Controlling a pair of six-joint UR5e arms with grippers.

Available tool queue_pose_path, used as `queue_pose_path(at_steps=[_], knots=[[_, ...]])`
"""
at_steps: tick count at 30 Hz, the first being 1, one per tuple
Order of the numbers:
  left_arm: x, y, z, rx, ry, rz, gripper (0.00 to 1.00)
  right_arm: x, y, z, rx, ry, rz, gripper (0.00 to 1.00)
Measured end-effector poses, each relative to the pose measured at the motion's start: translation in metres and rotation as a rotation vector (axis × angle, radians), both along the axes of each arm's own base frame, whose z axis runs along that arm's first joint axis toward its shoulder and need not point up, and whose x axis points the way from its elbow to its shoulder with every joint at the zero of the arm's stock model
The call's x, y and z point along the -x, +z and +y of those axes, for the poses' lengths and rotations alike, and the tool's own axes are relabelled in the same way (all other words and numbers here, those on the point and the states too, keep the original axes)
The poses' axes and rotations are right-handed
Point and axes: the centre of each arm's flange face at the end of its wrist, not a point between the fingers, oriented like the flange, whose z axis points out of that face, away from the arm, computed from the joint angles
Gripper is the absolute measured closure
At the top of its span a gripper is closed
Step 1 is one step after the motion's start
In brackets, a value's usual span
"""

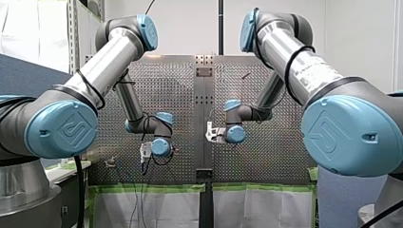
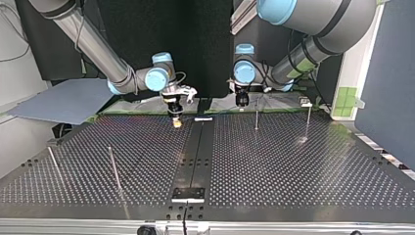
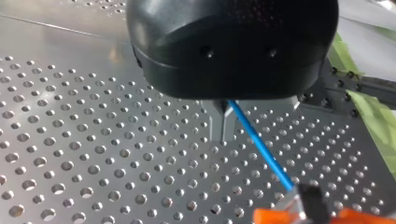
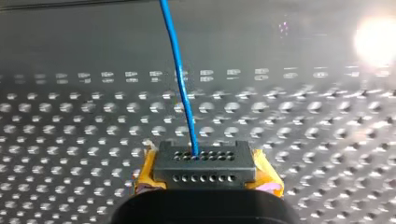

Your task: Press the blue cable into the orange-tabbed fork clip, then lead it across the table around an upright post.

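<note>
In the left wrist view, my left gripper (image 3: 223,122) has its metal fingers shut on the blue cable (image 3: 261,144). From there the cable slants down to my right gripper. In the right wrist view, my right gripper (image 4: 204,163), with yellow pads (image 4: 144,175), is shut on the same blue cable (image 4: 180,74), which runs away from it over the perforated plate. In the top view, my right gripper (image 2: 176,122) hangs low at the far middle, and my left gripper (image 2: 241,101) is a little to its right.
Thin upright posts stand on the plate in the top view: two at the far right (image 2: 256,118) (image 2: 308,121) and two at the near left (image 2: 114,168) (image 2: 53,161). A small white piece (image 2: 203,119) lies between the grippers. A dark centre strip (image 2: 195,156) divides the table.
</note>
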Motion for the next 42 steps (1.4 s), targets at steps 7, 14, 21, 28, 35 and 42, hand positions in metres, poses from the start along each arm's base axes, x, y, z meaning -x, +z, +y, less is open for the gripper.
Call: queue_pose_path(at_steps=[7,14,21,28,35,42], knots=[[0.001,0.0,-0.001,-0.001,-0.002,0.0,1.0,-0.001,0.035,-0.002,0.036,0.0,-0.027,0.98],[0.001,0.0,-0.002,-0.001,0.005,-0.004,1.0,-0.001,0.085,-0.002,0.084,-0.001,-0.065,0.98],[0.002,0.001,-0.004,0.002,0.012,-0.015,1.0,0.0,0.116,-0.001,0.113,0.001,-0.091,0.98],[0.001,0.002,-0.008,0.015,0.008,-0.036,1.0,0.0,0.154,0.003,0.155,0.005,-0.122,0.98],[0.002,0.003,-0.012,0.028,0.002,-0.047,1.0,0.001,0.19,0.006,0.202,0.008,-0.154,0.98],[0.002,0.003,-0.014,0.036,0.001,-0.051,1.0,0.002,0.223,0.01,0.242,0.011,-0.18,0.98]])
